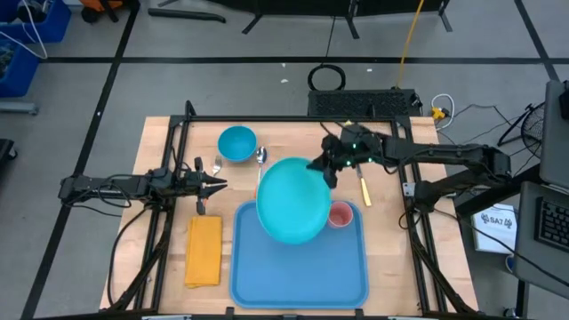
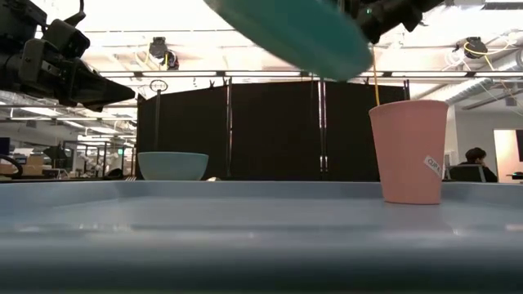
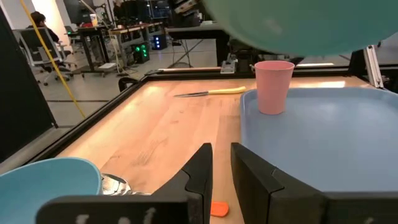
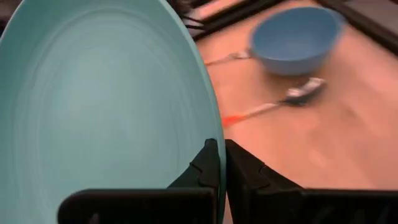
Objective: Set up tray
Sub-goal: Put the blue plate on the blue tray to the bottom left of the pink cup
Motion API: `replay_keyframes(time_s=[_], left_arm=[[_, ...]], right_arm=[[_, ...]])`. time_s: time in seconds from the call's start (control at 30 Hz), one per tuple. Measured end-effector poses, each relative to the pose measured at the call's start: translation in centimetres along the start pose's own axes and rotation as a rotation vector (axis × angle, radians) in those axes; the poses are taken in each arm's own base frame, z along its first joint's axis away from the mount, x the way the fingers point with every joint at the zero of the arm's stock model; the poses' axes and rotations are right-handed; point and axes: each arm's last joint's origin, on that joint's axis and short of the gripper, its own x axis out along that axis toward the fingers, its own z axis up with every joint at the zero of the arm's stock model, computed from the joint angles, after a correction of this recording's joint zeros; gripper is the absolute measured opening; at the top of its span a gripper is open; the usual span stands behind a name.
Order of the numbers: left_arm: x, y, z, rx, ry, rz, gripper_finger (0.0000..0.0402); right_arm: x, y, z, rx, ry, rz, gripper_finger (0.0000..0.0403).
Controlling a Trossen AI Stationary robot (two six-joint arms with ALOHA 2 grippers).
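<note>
The right gripper [image 1: 322, 167] pinches the turquoise plate's [image 1: 292, 200] rim, carrying it above the blue tray [image 1: 300, 271] at lower centre; next it likely needs lowering flat beside the pink cup [image 1: 340, 214]; the left gripper [image 1: 219, 185] waits nearly closed, empty.

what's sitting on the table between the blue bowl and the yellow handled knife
In the high view, a spoon lies just right of the blue bowl. Farther right, the right gripper, holding the turquoise plate by its rim, hangs before the knife.

High view: straight down over the counter [image 1: 169, 151]. Low view: level at counter height. Wrist views: close; all share the plate [image 1: 292, 200].
</note>
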Motion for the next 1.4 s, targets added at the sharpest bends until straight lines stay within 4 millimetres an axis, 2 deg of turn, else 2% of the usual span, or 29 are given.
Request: replay_keyframes(time_s=[0.4, 0.73, 0.97, 1.4], left_arm=[[0.0, 0.0, 0.0, -0.001, -0.002, 0.0, 0.0063], [0.0, 0.0, 0.1, -0.002, -0.006, 0.0, 0.0063], [0.0, 0.0, 0.1, -0.005, -0.008, -0.007, 0.0063], [0.0, 0.0, 0.1, -0.002, -0.014, -0.011, 0.0063]], right_arm=[[3.5, 5.4, -2.6, 0.019, 0.111, 0.137, 0.0], [6.7, 8.9, -3.3, -0.023, 0.266, 0.161, 0.0], [7.8, 9.0, -4.6, -0.048, 0.415, 0.025, 0.0], [10.7, 8.1, -7.2, -0.024, 0.545, 0.002, 0.0]])
